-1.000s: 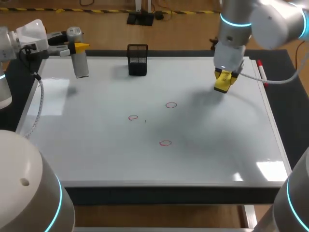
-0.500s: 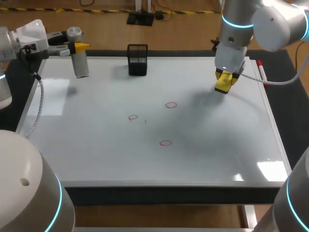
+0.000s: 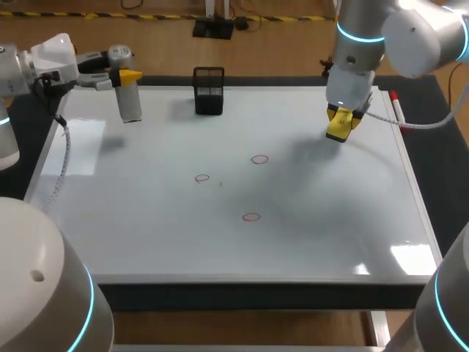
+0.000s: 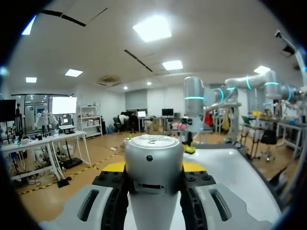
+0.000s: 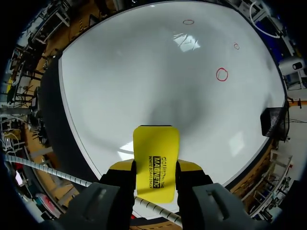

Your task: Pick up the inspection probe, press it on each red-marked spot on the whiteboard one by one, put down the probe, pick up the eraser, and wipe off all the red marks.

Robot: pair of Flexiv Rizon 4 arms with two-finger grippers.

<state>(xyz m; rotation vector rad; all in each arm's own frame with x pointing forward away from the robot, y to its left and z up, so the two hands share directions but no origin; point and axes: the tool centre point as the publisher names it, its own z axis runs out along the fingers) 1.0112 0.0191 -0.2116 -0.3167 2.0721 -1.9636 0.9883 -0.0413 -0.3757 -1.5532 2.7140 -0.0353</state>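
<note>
Silver metal forms the body of the inspection probe, and it is held upright at the far left corner of the whiteboard. The left gripper is clenched on it: in the left wrist view the round top of the probe is seen between the two fingers, which press on it from both sides. Its lower end seems to be lifted a little off the board – its shadow is cast apart from it on the white surface.

The eraser, a flat yellow block, is grasped by the right gripper over the far right part of the board. In the right wrist view the block is clamped between the two fingers and sticks out ahead of them, and a soft shadow is seen on the board under it.

Three red marks are drawn near the middle of the board – one farther back, one to the left of it, and one nearest to the front edge. All three are well apart from both tools.

A black mesh holder is placed at the far edge of the board, between the two grippers. A red marker is laid along the right edge, just beside the right arm.
</note>
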